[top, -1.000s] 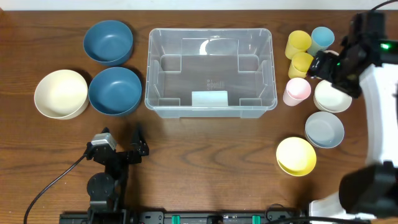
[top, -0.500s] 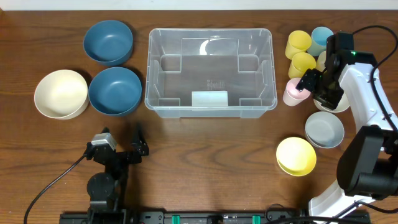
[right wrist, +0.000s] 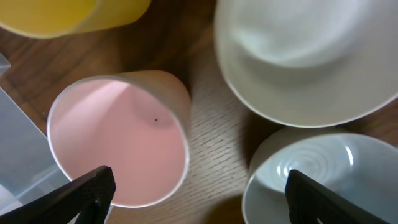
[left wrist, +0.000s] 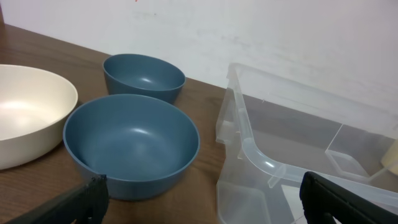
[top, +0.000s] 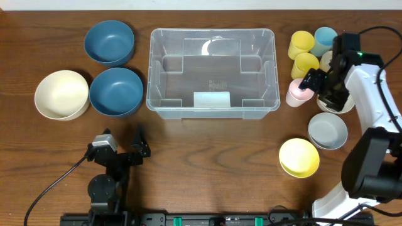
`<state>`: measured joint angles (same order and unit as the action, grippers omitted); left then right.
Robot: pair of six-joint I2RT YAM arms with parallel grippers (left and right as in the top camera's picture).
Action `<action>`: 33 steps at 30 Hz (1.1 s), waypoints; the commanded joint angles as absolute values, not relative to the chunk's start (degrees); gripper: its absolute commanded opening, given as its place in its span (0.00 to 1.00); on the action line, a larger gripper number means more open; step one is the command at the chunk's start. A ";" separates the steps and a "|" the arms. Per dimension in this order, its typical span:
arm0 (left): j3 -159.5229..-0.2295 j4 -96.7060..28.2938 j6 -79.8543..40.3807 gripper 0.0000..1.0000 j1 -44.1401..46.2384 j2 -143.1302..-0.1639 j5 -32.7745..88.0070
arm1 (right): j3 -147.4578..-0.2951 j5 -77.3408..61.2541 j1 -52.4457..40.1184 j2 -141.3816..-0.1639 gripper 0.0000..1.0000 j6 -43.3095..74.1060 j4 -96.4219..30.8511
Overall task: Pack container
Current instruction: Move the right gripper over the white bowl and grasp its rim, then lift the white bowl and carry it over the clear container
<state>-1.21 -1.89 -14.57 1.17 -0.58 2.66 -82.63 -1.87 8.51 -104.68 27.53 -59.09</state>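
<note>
The container (top: 151, 70) is a large clear plastic bin with a pale label, at the table's middle back; nothing lies in it. It also shows in the left wrist view (left wrist: 255, 152). My right gripper (top: 318, 88) is open and empty. It hovers between a pink cup (top: 298, 93) and a white bowl (top: 337, 102). In the right wrist view my right gripper (right wrist: 199, 199) spans the gap between the pink cup (right wrist: 118, 143) and a grey-blue bowl (right wrist: 317, 180). My left gripper (top: 123, 142) is open and empty near the front edge, and shows in its own view (left wrist: 199, 202).
Two blue bowls (top: 109, 42) (top: 116, 90) and a cream bowl (top: 61, 94) stand left of the bin. On the right stand two yellow cups (top: 301, 43) (top: 306, 64), a light blue cup (top: 325, 37), the grey-blue bowl (top: 327, 130) and a yellow bowl (top: 299, 157).
My right arm came straight down toward the pink cup and white bowl, then barely moved. The left arm has not moved.
</note>
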 commanded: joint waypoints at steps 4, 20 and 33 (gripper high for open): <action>-0.23 -4.01 -13.67 0.98 1.04 -0.23 1.96 | -82.39 -3.01 14.79 -99.07 0.88 24.36 -59.31; -0.23 -4.01 -13.67 0.98 1.04 -0.23 1.96 | -79.83 -1.78 26.96 -100.57 0.78 20.53 -56.14; -0.23 -4.01 -13.67 0.98 1.04 -0.23 1.96 | -71.00 -0.51 27.00 -104.51 0.77 20.53 -42.46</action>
<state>-1.21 -1.89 -14.57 1.17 -0.58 2.63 -71.42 -1.63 26.76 -102.72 21.21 -43.35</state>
